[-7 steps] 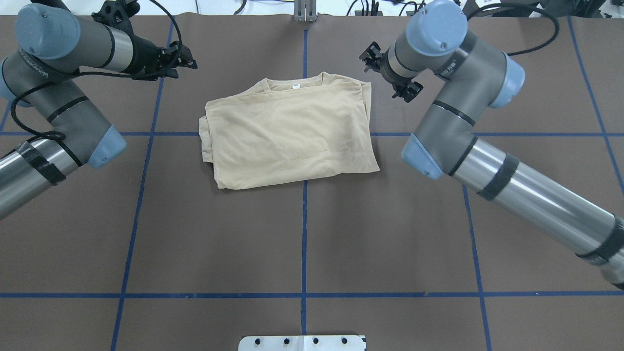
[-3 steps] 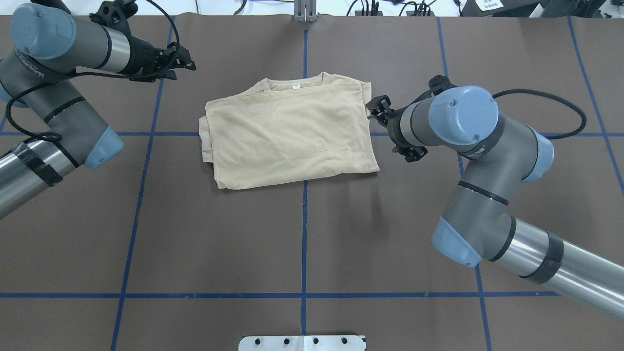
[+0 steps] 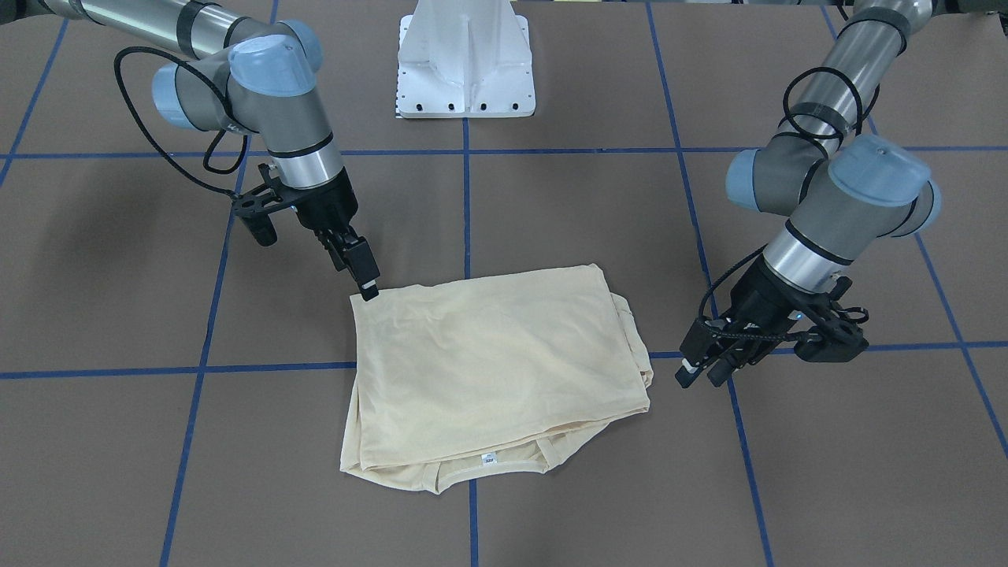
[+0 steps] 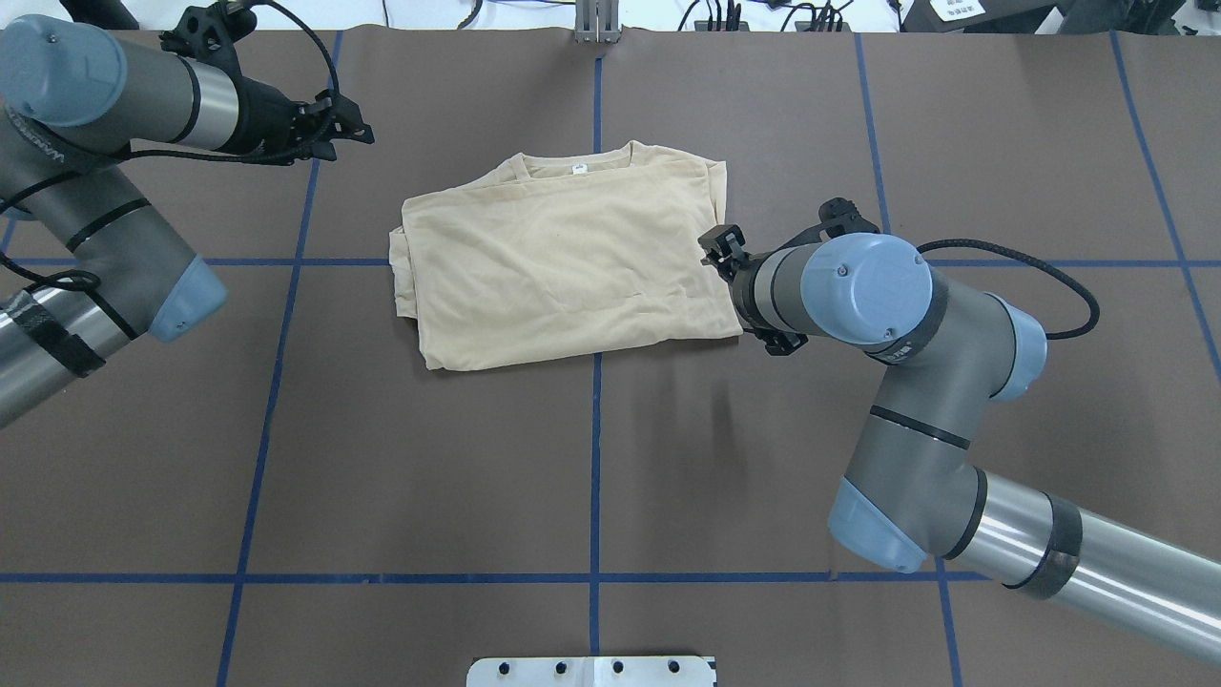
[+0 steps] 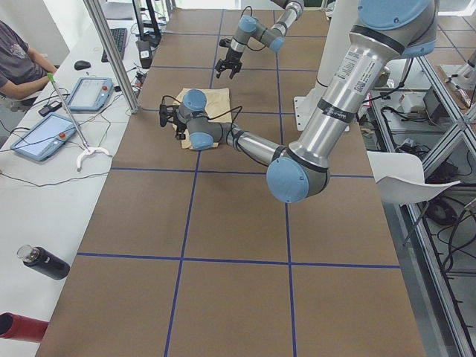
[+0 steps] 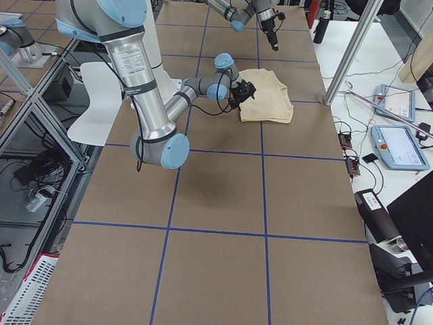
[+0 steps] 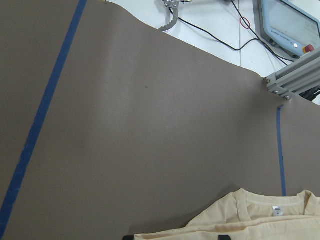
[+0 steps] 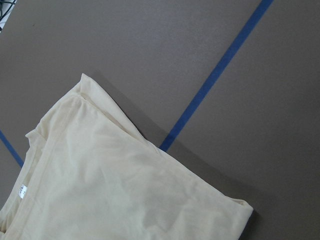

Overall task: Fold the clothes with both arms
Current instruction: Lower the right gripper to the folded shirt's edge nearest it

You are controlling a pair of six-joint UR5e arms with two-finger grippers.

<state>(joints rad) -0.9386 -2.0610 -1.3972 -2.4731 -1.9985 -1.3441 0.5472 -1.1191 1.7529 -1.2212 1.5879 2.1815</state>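
The cream-yellow shirt (image 3: 488,362) lies folded into a rough rectangle in the middle of the table (image 4: 563,258). Its collar and white neck label (image 4: 577,169) are on the far side, and the print is hidden. My right gripper (image 3: 368,291) hangs low right at the shirt's near right corner, holding nothing, with its jaws wide open. In the overhead view its wrist hides it. My left gripper (image 3: 699,374) is open and empty, off the shirt's left side near the collar end (image 4: 355,129). Both wrist views show shirt edges (image 7: 260,220) (image 8: 110,185).
The brown table is marked with blue tape lines (image 4: 596,458). The white pedestal base (image 3: 465,63) stands at the robot's edge. A metal post (image 4: 596,24) stands at the far edge. Tablets (image 5: 56,134) and a seated person are beyond it.
My right arm has swung from the shirt's far right corner back along its right edge to the near right corner. My left gripper has drawn slightly away to the left.
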